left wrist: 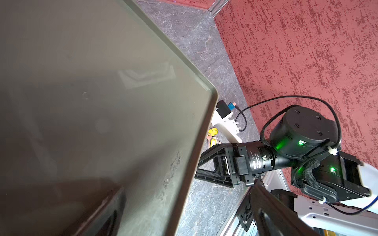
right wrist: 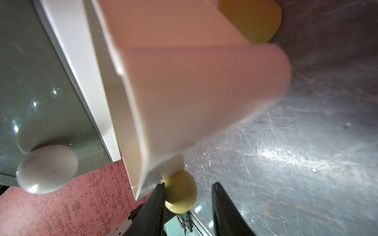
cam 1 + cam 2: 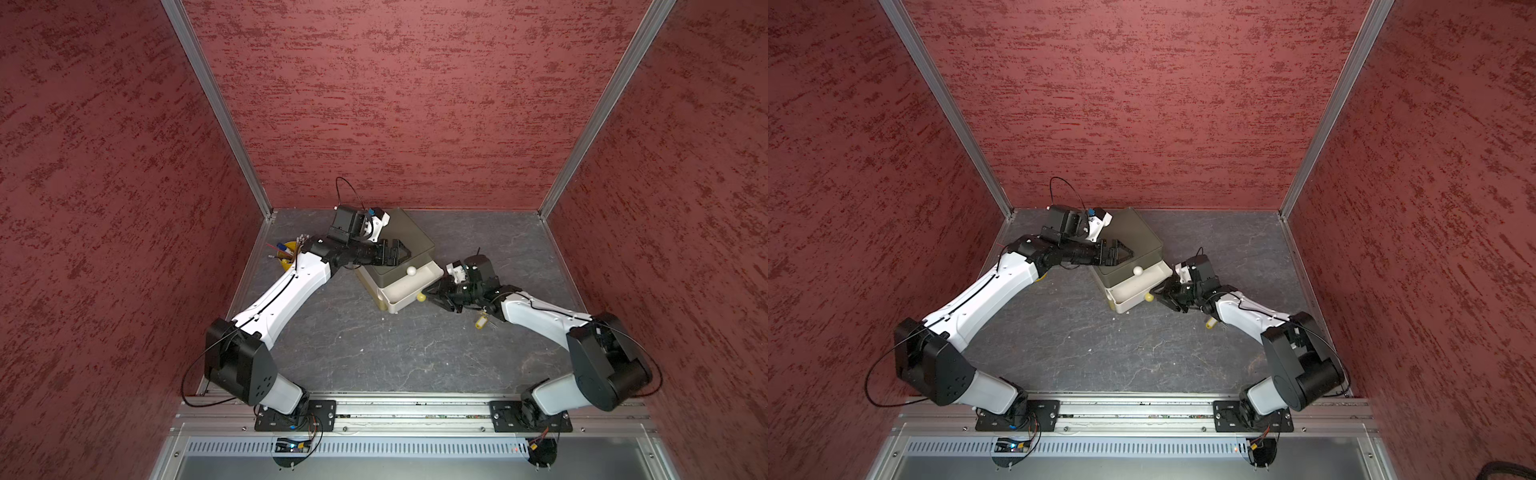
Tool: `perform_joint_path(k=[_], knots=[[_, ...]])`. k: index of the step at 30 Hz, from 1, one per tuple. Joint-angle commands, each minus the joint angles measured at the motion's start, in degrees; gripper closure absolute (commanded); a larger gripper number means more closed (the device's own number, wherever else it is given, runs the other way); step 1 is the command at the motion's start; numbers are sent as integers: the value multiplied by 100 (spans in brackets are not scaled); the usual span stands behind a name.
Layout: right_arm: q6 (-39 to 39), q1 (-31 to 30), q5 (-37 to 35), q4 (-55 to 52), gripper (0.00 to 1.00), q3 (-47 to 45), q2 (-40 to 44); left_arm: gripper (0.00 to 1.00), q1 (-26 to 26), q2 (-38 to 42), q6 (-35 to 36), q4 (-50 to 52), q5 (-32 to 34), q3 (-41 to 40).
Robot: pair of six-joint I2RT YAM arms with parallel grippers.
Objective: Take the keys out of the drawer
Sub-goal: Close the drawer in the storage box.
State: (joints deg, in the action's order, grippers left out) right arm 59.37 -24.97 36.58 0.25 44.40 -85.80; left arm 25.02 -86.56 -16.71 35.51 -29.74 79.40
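Note:
The cream lower drawer (image 3: 405, 301) of a small olive-topped drawer unit (image 3: 409, 235) stands pulled out; its visible inside is bare in both top views. My right gripper (image 2: 188, 185) is open at the drawer's yellow-green knob (image 2: 180, 192): one finger touches the knob, the other stands apart from it. Keys with yellow tags (image 3: 482, 322) lie on the floor under my right forearm, and two yellow tags (image 1: 212, 135) show in the left wrist view. My left gripper (image 3: 405, 251) is open and rolled on its side, one finger on the unit's top (image 1: 102, 81).
The shut upper drawer carries a white knob (image 3: 411, 271). A yellow cup of pens (image 3: 286, 253) stands at the back left beside my left arm. Red walls close in the grey floor (image 3: 374, 353) on three sides. An aluminium rail (image 3: 415, 409) runs along the front.

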Motion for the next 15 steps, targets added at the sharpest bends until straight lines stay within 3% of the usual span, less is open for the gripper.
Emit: perform_joint_path(k=[1, 15], knots=[[9, 10, -230, 205, 60, 136, -170, 0, -47, 19, -25, 279, 6, -152], [278, 10, -369, 611, 59, 223, -542, 0, -76, 145, 14, 326, -30, -248]])
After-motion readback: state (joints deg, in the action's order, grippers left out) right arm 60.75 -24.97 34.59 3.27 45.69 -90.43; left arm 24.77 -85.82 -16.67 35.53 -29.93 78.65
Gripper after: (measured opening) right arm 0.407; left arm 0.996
